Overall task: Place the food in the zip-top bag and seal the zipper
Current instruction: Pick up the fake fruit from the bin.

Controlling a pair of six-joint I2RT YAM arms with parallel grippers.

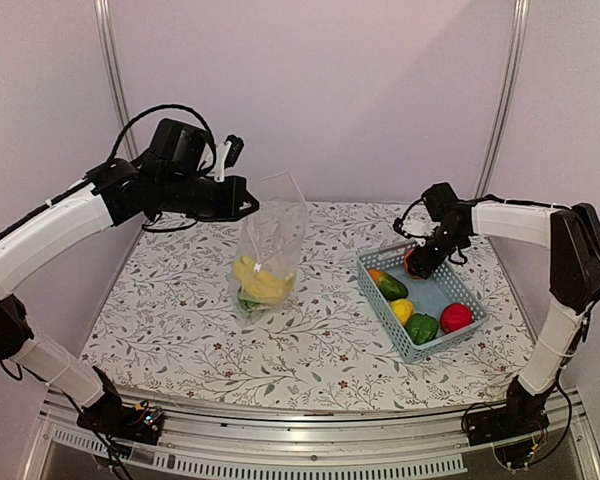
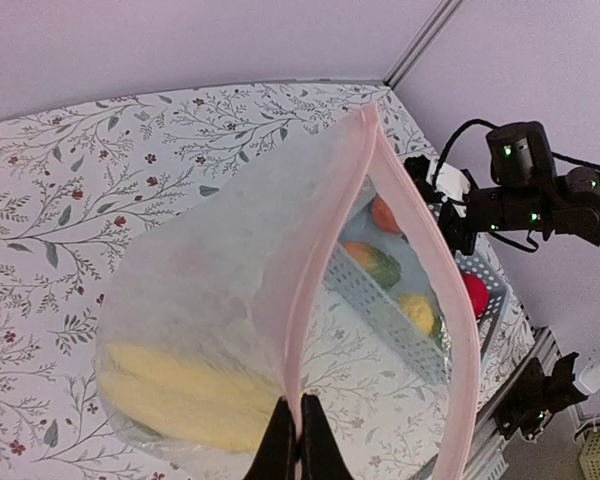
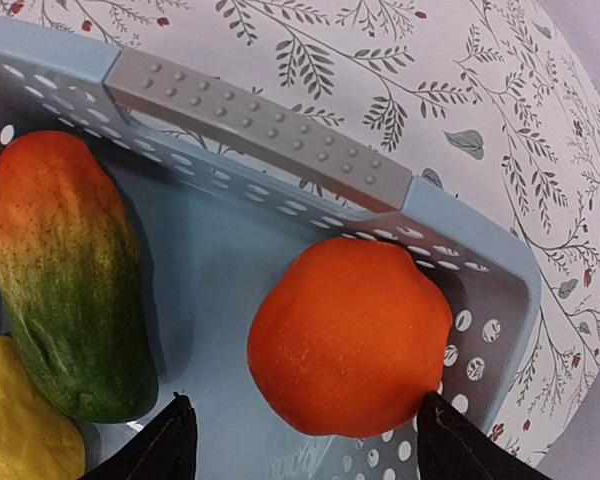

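My left gripper is shut on the pink zipper strip of the clear zip-top bag and holds it up with its mouth open. A yellow banana and a green piece lie inside the bag. My right gripper is open above the orange in the far corner of the light-blue basket; its fingers straddle the orange without touching it. The green-orange piece, lemon, green pepper and red apple lie in the basket.
The basket's grey handle and rim stand just beyond the orange. The floral tablecloth covers the table. Purple walls and metal posts close off the back and sides.
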